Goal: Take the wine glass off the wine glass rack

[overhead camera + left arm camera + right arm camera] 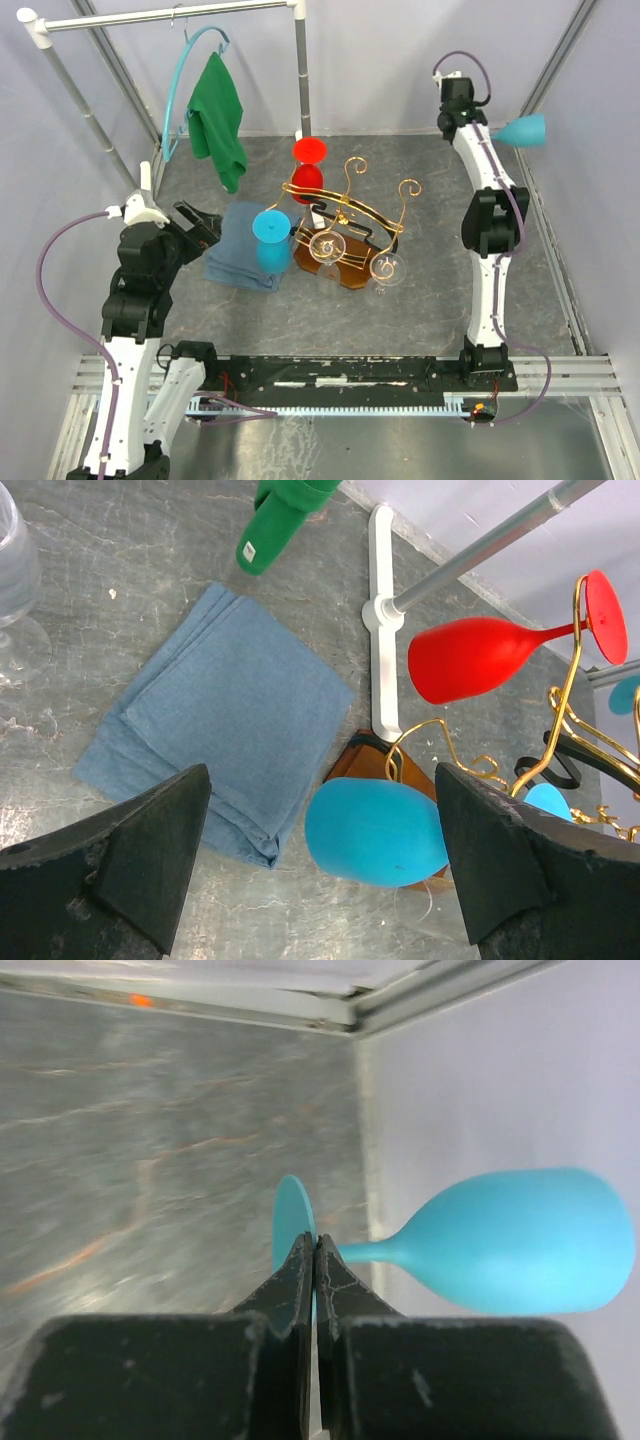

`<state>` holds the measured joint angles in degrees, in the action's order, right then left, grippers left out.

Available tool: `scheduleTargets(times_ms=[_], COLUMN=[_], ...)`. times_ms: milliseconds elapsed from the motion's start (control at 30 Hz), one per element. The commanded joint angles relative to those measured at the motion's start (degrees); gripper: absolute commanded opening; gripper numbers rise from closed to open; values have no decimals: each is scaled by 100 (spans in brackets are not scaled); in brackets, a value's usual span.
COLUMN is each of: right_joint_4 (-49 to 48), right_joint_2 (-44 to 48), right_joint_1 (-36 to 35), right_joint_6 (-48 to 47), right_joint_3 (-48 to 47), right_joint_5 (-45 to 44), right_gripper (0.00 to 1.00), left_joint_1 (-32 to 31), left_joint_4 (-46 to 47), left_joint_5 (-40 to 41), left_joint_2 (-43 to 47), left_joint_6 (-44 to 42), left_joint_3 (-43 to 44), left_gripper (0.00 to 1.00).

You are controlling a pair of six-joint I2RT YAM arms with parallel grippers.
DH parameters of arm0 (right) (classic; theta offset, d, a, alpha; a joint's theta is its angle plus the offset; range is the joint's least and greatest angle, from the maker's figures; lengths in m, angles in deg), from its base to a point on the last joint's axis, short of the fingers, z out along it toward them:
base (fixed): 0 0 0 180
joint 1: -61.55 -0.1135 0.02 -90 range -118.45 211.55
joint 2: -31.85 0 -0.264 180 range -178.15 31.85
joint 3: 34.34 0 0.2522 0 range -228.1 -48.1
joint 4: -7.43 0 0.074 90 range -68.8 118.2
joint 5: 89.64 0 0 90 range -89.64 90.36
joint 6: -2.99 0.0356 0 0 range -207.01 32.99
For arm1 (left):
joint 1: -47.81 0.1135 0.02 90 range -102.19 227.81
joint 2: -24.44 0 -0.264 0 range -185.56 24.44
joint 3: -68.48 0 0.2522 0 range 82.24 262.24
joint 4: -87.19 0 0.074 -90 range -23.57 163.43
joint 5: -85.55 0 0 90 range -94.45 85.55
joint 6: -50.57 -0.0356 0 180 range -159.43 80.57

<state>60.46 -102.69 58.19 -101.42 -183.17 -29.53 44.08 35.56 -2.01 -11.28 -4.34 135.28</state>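
Trouble closest in first: the left gripper (200, 225), jaws spread wide with nothing in them, hangs over the folded blue cloth (235, 258) just beside the wine glass rack (345, 272). A sloppy swing there could clip the glasses on it. Farther back, the right gripper (315, 1250) is pinched tight on the flat foot of the wine glass (520, 1255), well apart from the rack, near the far right wall. With a grip that tiny I'd guess it could swivel or bump the wall. The glass is matte sky blue, opaque, and held sideways.
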Motion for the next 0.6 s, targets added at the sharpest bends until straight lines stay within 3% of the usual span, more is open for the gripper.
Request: scheduleTargets(times_ms=[0, 400, 567], right_joint_4=[-3047, -5508, -5660], right_joint_2=[-364, -1771, -1961], right_joint_1=[-89, 85, 197], right_joint_6=[-2913, -4747, -4849], right_joint_3=[605, 891, 1081], right_joint_5=[-2232, -2172, -1956], right_gripper=[1, 1, 1], left_joint_1=[-6, -3, -6], left_joint_4=[74, -62, -20], left_joint_5=[-48, -150, -243], left_joint_2=[-51, -68, -92], left_joint_6=[-103, -47, -12], left_joint_3=[100, -147, -258], left_gripper=[99, 99, 99])
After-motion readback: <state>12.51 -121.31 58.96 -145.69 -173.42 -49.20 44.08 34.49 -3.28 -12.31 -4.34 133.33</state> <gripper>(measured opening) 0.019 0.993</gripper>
